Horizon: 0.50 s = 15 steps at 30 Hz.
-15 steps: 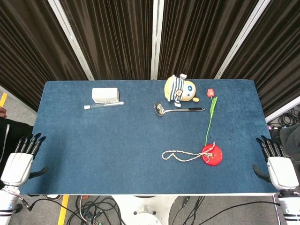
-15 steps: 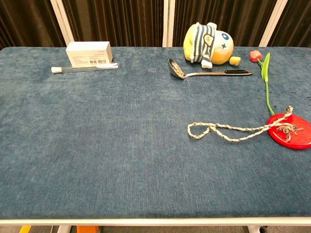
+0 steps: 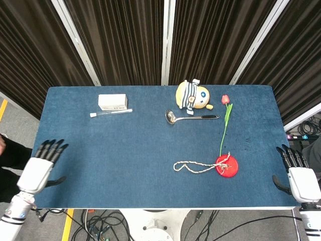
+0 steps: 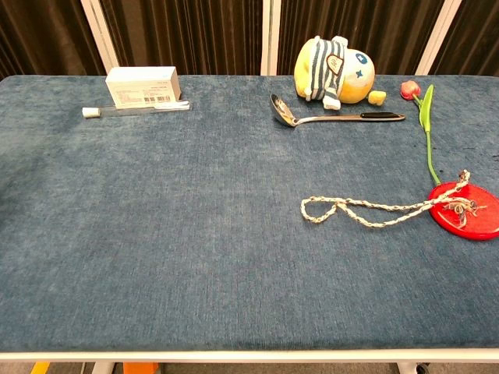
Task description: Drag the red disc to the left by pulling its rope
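The red disc (image 3: 227, 166) (image 4: 466, 211) lies flat on the blue table, right of centre near the front. Its pale twisted rope (image 3: 193, 166) (image 4: 362, 209) runs left from the disc and ends in a loop. My left hand (image 3: 39, 166) hovers at the table's front left edge, empty, fingers spread. My right hand (image 3: 298, 173) stays off the right edge, also empty with fingers apart. Neither hand touches the rope, and the chest view shows no hand.
A tulip (image 3: 225, 118) lies with its stem end by the disc. A ladle (image 3: 188, 117), a yellow plush toy (image 3: 192, 96), a white box (image 3: 112, 102) and a thin tube (image 3: 111, 112) sit toward the back of the table (image 3: 125, 160).
My left hand has moved right, reaching the table's left edge. The right hand has hardly moved. Disc and rope have not moved.
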Motion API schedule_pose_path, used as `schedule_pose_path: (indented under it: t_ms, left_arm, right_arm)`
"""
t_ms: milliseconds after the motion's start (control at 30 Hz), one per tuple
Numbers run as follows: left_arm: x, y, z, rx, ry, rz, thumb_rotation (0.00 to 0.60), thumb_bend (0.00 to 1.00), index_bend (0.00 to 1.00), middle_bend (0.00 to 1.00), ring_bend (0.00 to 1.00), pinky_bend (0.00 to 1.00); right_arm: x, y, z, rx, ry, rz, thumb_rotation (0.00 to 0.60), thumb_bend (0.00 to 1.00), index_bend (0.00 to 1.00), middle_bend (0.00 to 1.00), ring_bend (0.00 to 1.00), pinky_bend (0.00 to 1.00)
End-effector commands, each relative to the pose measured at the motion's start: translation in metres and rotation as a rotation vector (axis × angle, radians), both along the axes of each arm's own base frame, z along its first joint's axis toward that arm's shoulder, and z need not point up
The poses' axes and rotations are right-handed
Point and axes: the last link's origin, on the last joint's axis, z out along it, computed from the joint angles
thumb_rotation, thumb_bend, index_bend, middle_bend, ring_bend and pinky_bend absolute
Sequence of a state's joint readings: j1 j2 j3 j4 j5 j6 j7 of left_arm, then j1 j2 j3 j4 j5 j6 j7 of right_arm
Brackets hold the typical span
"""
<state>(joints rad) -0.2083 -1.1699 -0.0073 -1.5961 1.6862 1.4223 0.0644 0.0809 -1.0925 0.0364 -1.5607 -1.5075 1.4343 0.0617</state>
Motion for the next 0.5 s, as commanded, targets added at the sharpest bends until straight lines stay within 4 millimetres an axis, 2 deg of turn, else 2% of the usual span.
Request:
schedule_pose_path:
  t_ms: [33, 267, 500]
  left_arm:
    - [0.026, 0.015, -0.012, -0.068, 0.006, -0.106, 0.600, 0.01, 0.10, 0.04, 0.00, 0.07]
    - [0.097, 0.051, -0.061, -0.242, 0.016, -0.343, 0.600, 0.01, 0.10, 0.04, 0.00, 0.08]
    - [0.152, 0.065, -0.110, -0.364, 0.047, -0.514, 0.600, 0.02, 0.11, 0.07, 0.00, 0.09]
  right_arm:
    - [-0.001, 0.000, 0.002, -0.004, 0.007, -0.002, 0.600, 0.25, 0.00, 0.00, 0.00, 0.00]
    - [0.000, -0.001, 0.007, -0.017, 0.011, -0.004, 0.600, 0.25, 0.00, 0.00, 0.00, 0.00]
    - [-0.004, -0.001, 0.014, -0.022, 0.020, -0.015, 0.600, 0.26, 0.00, 0.00, 0.00, 0.00]
